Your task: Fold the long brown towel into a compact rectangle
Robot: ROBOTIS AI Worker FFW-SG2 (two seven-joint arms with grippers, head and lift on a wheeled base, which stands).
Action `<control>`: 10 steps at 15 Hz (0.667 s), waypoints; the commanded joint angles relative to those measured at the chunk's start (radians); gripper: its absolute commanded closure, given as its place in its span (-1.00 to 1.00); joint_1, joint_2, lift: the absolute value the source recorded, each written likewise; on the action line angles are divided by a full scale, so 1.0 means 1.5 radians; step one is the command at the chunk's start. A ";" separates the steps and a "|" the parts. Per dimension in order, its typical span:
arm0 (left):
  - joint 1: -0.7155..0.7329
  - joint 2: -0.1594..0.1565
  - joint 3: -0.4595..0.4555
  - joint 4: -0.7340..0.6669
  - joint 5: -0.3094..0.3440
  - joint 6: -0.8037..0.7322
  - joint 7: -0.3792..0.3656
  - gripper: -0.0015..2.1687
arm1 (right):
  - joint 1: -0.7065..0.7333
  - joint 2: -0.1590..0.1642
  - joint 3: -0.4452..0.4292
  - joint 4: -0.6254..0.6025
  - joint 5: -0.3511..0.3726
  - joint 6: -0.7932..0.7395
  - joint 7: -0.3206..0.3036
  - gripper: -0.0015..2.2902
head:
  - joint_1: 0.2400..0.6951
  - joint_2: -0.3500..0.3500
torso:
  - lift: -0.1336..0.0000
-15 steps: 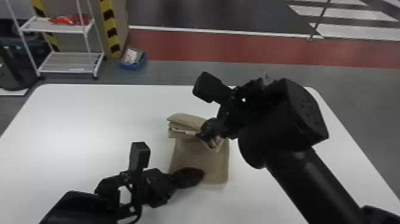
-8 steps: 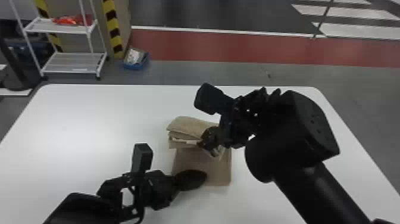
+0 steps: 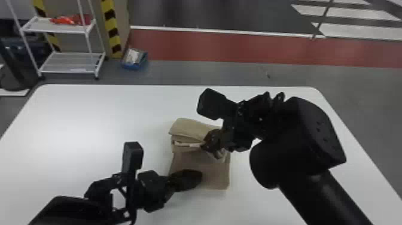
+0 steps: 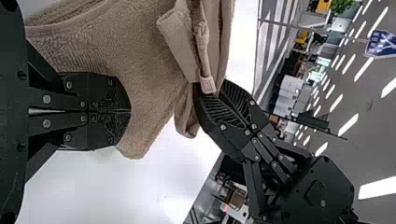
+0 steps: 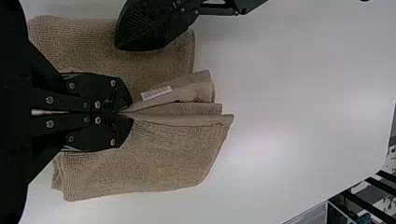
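The towel (image 3: pixel 206 167) sits on the white table (image 3: pixel 89 119), around its middle between the two arms, its near part spread flat and its far part gathered in folded layers. The right gripper (image 3: pixel 206 147) is clamped on the towel — in its own wrist view the cloth bunches into its meeting fingertips, and folds fan out from there. A small pale label (image 5: pixel 156 93) shows on one of these folds, close to the fingertips. The left gripper (image 3: pixel 200 176) has its fingers pressed together and lies over the flat near part, coming in from the towel's left side; whether any cloth is caught between them I cannot tell. Beyond the table, at the left, stands a white cart (image 3: pixel 68 62) with something orange-red (image 3: pixel 68 20) on its upper shelf — and a blue box (image 3: pixel 134 64) rests on the floor near it.
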 commanded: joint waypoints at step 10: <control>-0.004 -0.002 0.025 -0.015 -0.001 0.001 0.000 0.98 | 0.032 -0.031 -0.027 -0.056 -0.003 -0.004 0.002 0.20 | 1.00 -0.31 | -0.86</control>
